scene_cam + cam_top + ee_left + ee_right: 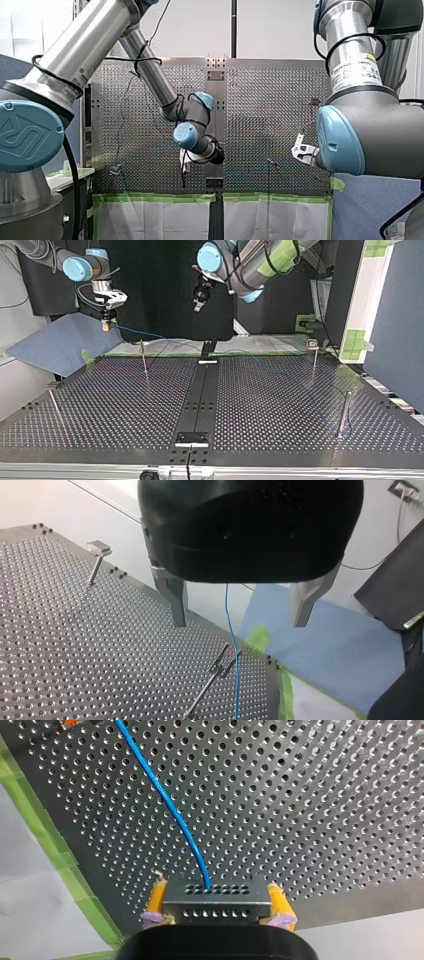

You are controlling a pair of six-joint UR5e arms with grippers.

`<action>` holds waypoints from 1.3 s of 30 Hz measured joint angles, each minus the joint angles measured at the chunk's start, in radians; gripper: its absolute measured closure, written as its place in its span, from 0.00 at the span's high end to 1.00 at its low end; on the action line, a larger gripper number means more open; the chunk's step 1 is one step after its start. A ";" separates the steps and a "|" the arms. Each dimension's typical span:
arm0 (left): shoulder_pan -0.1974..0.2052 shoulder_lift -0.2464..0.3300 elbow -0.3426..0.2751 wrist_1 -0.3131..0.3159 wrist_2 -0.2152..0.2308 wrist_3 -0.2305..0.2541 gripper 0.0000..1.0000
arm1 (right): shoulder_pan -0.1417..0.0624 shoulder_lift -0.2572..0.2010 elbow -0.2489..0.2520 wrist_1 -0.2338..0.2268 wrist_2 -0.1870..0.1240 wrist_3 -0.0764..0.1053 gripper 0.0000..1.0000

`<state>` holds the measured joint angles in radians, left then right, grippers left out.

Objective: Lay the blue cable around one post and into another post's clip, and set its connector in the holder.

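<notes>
Grey perforated connector block [216,904] clamped crosswise in yellow-padded right gripper [216,887]; thin blue cable [165,800] pointed away from block. Black left gripper [240,623] released, empty.

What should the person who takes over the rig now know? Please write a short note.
My right tool: shut on the connector, held in the air.
My left tool: open, empty, raised over the table.
The blue cable runs from the connector; in the left wrist view it passes beside a clip post, contact unclear.
Done: connector gripped.
Left: all the routing, then seating the connector; no routing is confirmed.
</notes>
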<state>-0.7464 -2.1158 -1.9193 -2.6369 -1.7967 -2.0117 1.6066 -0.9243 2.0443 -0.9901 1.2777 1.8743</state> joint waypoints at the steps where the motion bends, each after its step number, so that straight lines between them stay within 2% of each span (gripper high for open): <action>1: -0.001 -0.007 0.005 0.008 -0.002 0.001 1.00 | 0.000 0.002 -0.001 -0.001 -0.002 0.000 0.00; 9: -0.013 -0.075 0.058 0.077 -0.033 0.007 1.00 | 0.003 0.038 -0.007 -0.002 -0.015 -0.010 0.00; 13: -0.015 -0.116 0.081 0.118 -0.054 0.007 1.00 | 0.007 0.042 -0.009 -0.003 -0.022 -0.012 0.00; 23: -0.027 -0.214 0.168 0.217 -0.075 0.015 1.00 | 0.014 0.043 -0.012 0.007 -0.046 -0.014 0.00; 30: -0.030 -0.284 0.238 0.286 -0.125 0.022 1.00 | 0.020 0.044 -0.014 0.015 -0.061 -0.018 0.00; 39: -0.009 -0.366 0.282 0.299 -0.179 0.039 1.00 | 0.021 0.044 -0.015 0.020 -0.063 -0.019 0.00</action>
<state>-0.7552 -2.4815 -1.6378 -2.3383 -1.9757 -1.9725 1.6273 -0.8801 2.0297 -0.9698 1.2151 1.8553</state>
